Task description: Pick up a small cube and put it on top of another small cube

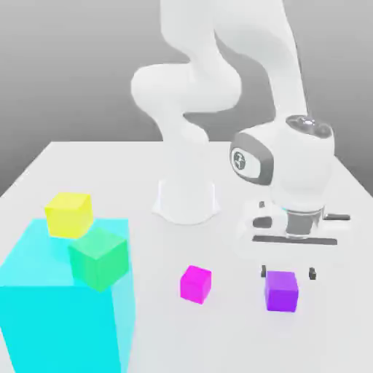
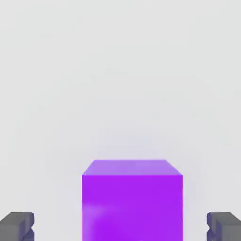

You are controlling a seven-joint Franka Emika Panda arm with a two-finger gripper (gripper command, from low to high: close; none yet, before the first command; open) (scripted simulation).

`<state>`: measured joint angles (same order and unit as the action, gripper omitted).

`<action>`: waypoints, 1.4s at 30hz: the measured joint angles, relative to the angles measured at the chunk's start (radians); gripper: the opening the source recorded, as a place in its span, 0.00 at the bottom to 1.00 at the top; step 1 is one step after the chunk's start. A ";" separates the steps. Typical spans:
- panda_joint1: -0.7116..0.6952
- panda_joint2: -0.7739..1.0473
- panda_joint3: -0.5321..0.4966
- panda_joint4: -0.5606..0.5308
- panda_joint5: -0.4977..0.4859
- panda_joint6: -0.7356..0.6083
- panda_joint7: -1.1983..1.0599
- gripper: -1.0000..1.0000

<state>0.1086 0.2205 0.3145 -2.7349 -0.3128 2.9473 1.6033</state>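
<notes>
Exterior view adds magenta cube, yellow cube

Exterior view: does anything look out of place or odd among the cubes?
Yes: the green cube sits tilted on top of the big cyan block, beside the yellow cube. The purple cube and magenta cube rest flat on the table, apart.

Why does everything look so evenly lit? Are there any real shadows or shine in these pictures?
Exterior view: flat, soft light, only a faint shadow under the gripper and none sharp beside the magenta cube. Hand view: the purple cube has a paler top face, a soft violet glow on the table, no glare.
</notes>
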 joint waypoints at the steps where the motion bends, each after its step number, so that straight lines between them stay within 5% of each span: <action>1: 0.025 0.020 -0.031 0.004 -0.025 0.015 0.019 0.50; 3: 0.074 0.061 -0.093 0.012 -0.077 0.045 0.057 0.50; 4: 0.099 0.080 -0.123 0.015 -0.098 0.060 0.072 0.00; 12: 0.088 0.071 -0.109 0.014 -0.089 0.054 0.066 0.00; 25: -0.041 -0.161 0.101 -0.021 0.236 -0.129 -0.205 0.00; 32: -0.212 -0.258 -0.003 0.167 0.199 -0.416 -0.057 0.00; 42: -0.460 -0.466 -0.165 0.371 0.279 -0.822 0.289 0.00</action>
<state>-0.3511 -0.2452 0.1491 -2.3638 -0.0337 2.1251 1.8922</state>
